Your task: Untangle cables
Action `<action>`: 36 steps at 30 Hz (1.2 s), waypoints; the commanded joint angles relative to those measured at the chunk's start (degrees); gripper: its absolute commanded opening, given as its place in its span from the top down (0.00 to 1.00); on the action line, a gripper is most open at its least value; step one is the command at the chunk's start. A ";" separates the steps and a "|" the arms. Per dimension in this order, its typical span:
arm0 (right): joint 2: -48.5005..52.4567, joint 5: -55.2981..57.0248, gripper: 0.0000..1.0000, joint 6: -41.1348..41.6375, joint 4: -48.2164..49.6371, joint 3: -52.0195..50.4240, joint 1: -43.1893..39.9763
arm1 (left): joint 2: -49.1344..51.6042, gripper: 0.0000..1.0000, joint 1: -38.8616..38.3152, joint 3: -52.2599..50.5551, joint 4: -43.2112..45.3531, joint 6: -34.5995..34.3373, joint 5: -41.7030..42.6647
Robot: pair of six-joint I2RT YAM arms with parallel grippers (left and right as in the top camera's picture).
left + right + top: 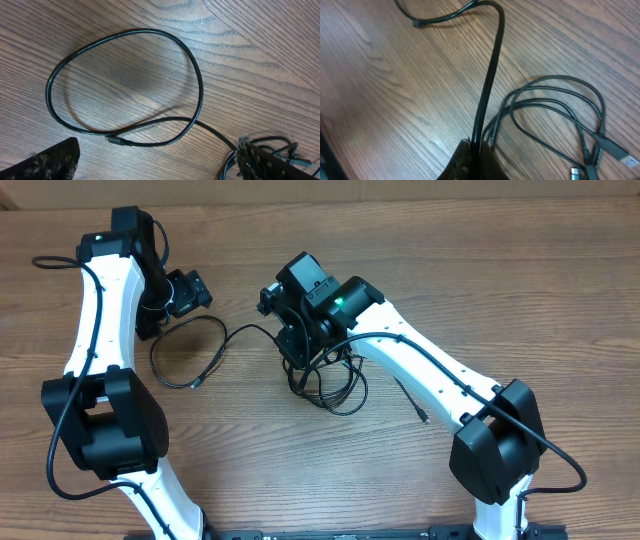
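Right wrist view: right gripper (471,150) is clamped shut on 1 black cord (490,80), pinched just beside the tangle (555,105) of cables. The tangle lies on the table (300,480) under that gripper, and 2 plug ends (620,159) poke out of the tangle's far side.

From the tangle, the gripped cord runs straight away from the fingers, then opens into a wide flat loop (201,90). The cord's own plug (117,141) lies where the loop closes.

Overhead: the loop sits on the left-arm side of the tangle, between the tangle and the left gripper (188,290). Left gripper has its jaws wide apart and holds nothing. It is near the loop and well apart from the tangle.

Key relation: the cord's long axis points from the tangle toward the left arm. The right arm is nearer the tangle, the left arm nearer the loop.

My read: the next pull should go along that axis, away from the tangle. Risk is dragging the whole tangle along instead of freeing 1 cord.
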 commanded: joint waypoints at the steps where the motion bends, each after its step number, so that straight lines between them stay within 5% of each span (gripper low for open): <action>1: -0.55 -2.21 0.96 1.42 0.57 0.50 -0.35 | 0.59 0.00 -0.37 -0.04 0.00 -1.22 -0.42; 15: -16.48 -1.95 0.96 3.15 0.98 15.39 -6.10 | 0.59 0.00 -0.39 -0.04 0.00 -1.22 -0.42; 25: -28.46 0.79 0.96 4.70 8.13 15.76 -15.98 | 0.59 0.00 -0.39 -0.04 0.00 -1.22 -0.42; 36: -29.70 5.90 0.96 9.62 2.60 15.63 -20.09 | 0.59 0.00 -0.39 -0.04 0.00 -1.22 -0.42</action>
